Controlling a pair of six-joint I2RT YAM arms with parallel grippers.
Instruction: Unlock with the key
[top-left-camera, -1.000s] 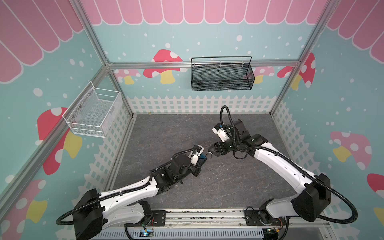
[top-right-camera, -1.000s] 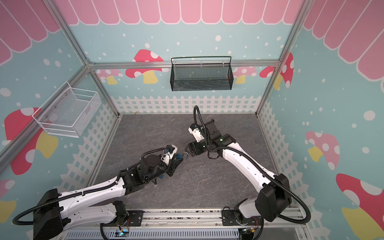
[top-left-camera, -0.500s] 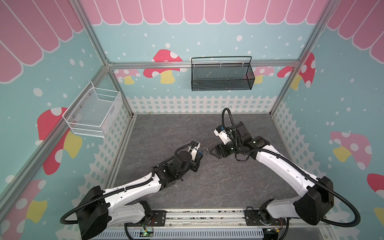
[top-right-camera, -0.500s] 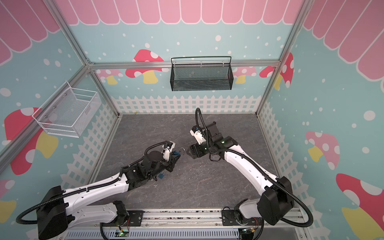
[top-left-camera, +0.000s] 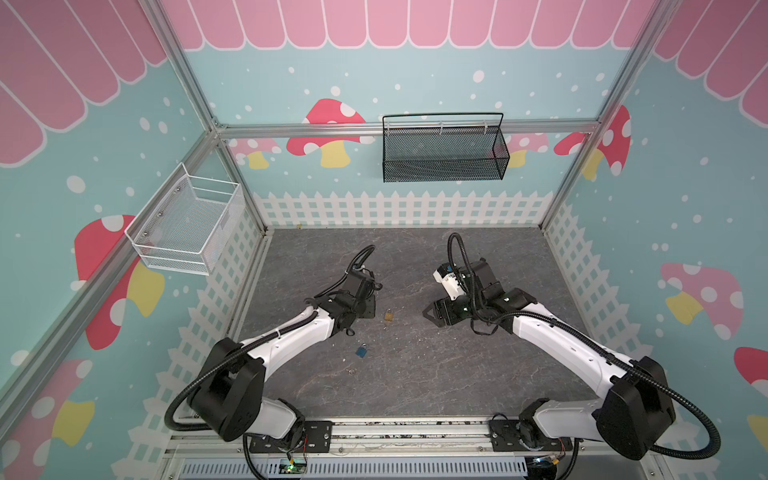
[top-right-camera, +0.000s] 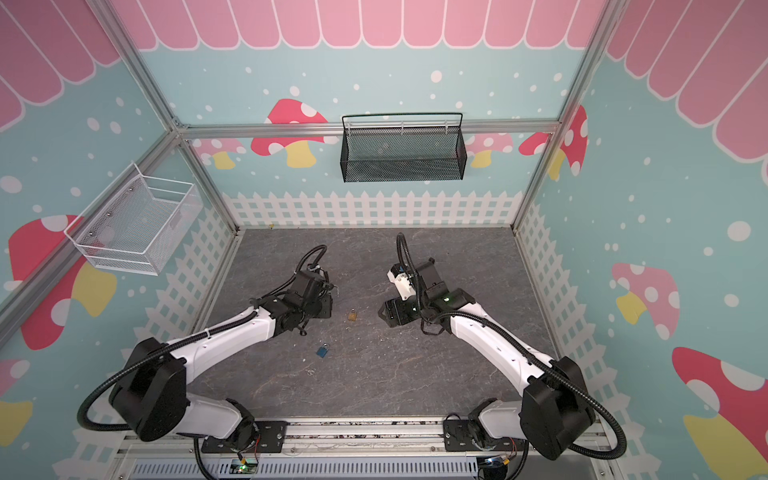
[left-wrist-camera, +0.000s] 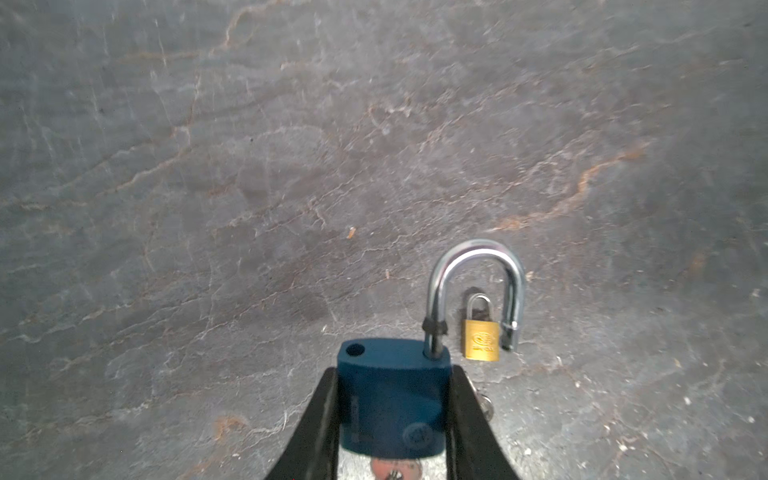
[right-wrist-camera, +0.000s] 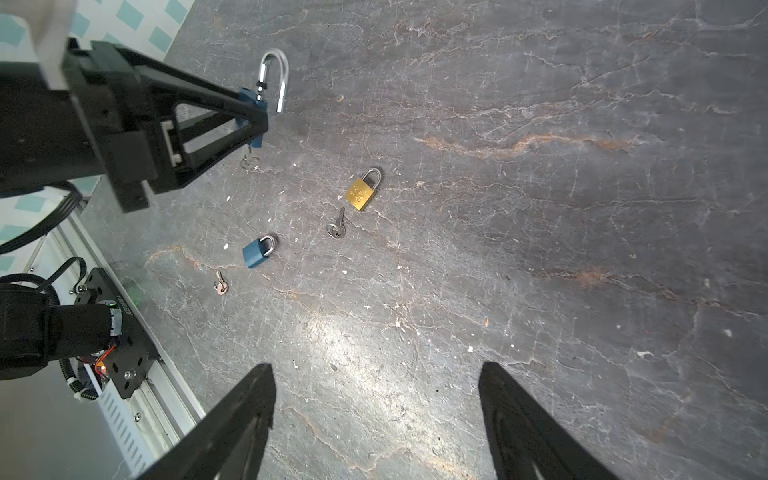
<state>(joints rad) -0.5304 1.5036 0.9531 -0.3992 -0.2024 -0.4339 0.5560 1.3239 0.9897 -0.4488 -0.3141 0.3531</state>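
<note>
The left pincer is closed part-way on the body of the large blue padlock, one finger on each side face, and holds it clear of the desk. The shackle is raised and swung aside, its free end out of the empty bore in the top of the body. A key ring hangs beneath the body, so the key is probably seated in the keyway; the keyway itself is hidden. On this evidence, unlocking of the held padlock appears complete. The right pincer stands wide open and empty, well apart from the padlock and above bare desk. A brass padlock and a small blue padlock lie flat on the desk with shackles closed. A loose key lies just beside the brass padlock and a second key near the small blue one. The next move probably calls for lowering the opened padlock to a bare patch and releasing it. If the remaining padlocks are included, the right pincer must narrow to pick up a flat key.
</note>
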